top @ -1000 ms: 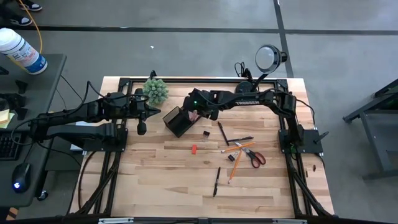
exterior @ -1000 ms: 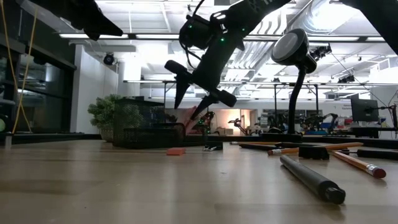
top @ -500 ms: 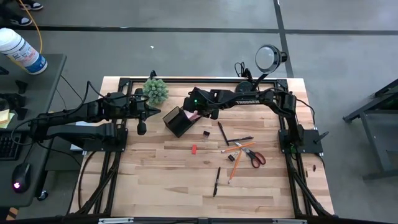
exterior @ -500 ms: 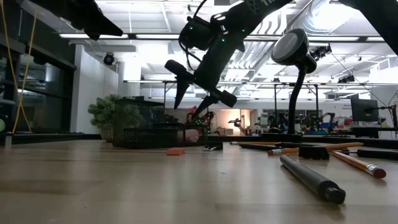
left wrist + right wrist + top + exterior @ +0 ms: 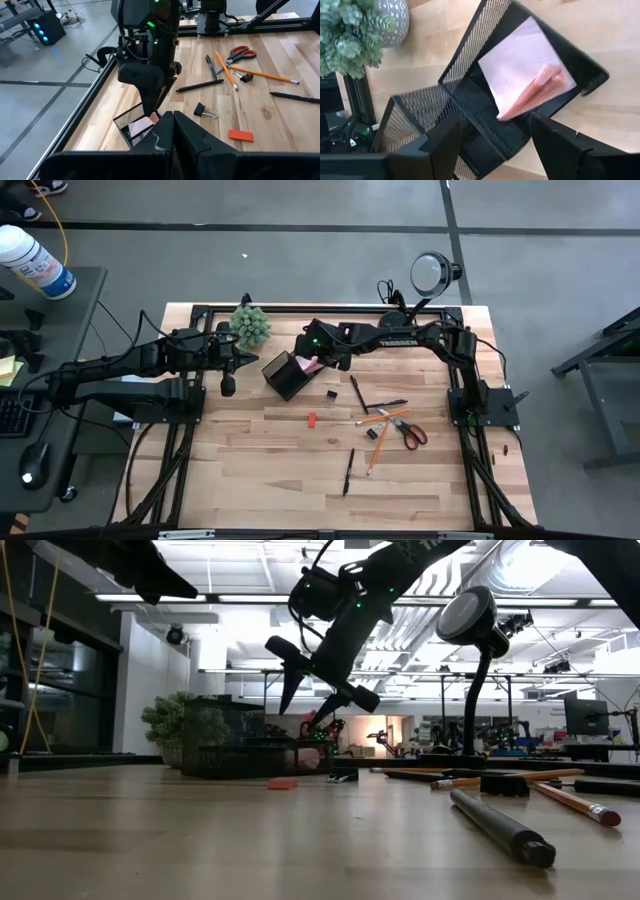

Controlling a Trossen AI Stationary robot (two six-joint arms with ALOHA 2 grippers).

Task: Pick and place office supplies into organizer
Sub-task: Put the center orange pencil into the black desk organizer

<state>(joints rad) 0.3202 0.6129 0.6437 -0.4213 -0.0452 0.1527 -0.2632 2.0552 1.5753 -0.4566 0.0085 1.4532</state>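
The black mesh organizer (image 5: pixel 283 376) (image 5: pixel 485 107) stands on the table's far middle. The pink sticky-note pad (image 5: pixel 520 75) (image 5: pixel 142 125) lies tilted inside one compartment, one edge raised. My right gripper (image 5: pixel 492 145) (image 5: pixel 318 688) hangs open just above that compartment and touches nothing. On the table lie the red-handled scissors (image 5: pixel 411 430), orange-yellow pencils (image 5: pixel 378 421), black pen (image 5: pixel 348 472), red-orange block (image 5: pixel 312 420) and a tiny black piece (image 5: pixel 331 393). My left gripper (image 5: pixel 228 383) waits shut, left of the organizer.
A green spiky plant (image 5: pixel 251 326) stands just beyond the organizer on the far-left side. A round-headed black lamp (image 5: pixel 432 272) stands at the far right edge. A second black pen (image 5: pixel 356 393) lies right of the organizer. Bare wood shows along the near half.
The pink pad, a second ago tilted up just beneath my right gripper's open fingers, has dropped lower into the organizer's compartment. The right gripper has stayed open above it.
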